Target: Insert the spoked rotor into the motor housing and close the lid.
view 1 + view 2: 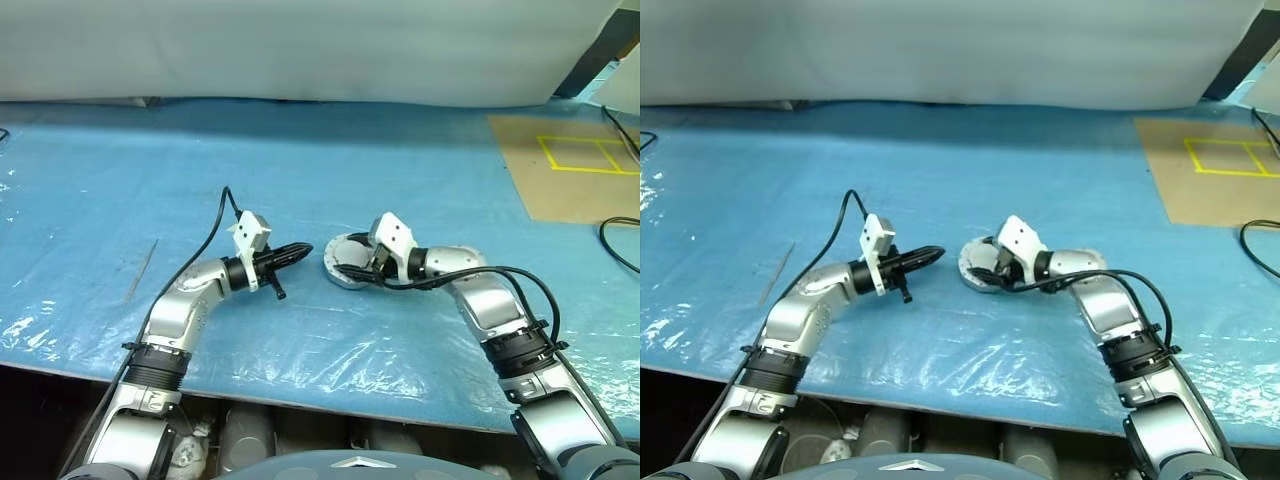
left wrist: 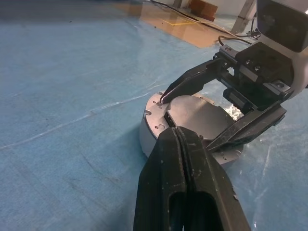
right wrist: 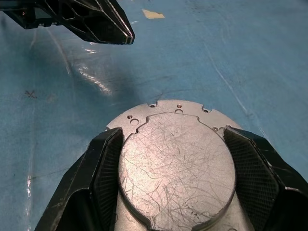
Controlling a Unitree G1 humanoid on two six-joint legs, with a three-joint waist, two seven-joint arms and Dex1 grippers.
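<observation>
The motor housing (image 1: 337, 270) is a short silver can with a flanged rim, standing on the blue table. A round, scratched silver lid (image 3: 175, 168) lies flat on top of it and covers its inside. My right gripper (image 3: 173, 135) reaches in from the right and slightly downward, its two black fingers (image 3: 108, 163) pressed against opposite edges of the lid. My left gripper (image 1: 303, 251) is shut and empty. It points level at the housing from the left and stops a short way from the rim (image 2: 154, 115). The spoked rotor is hidden.
Blue plastic sheeting (image 1: 300, 170) covers the table. A brown board with a yellow taped square (image 1: 575, 165) lies at the back right, and a black cable (image 1: 620, 245) loops beside it. A white cloth (image 1: 300, 50) hangs along the back. The table's front edge (image 1: 300, 385) runs close below my arms.
</observation>
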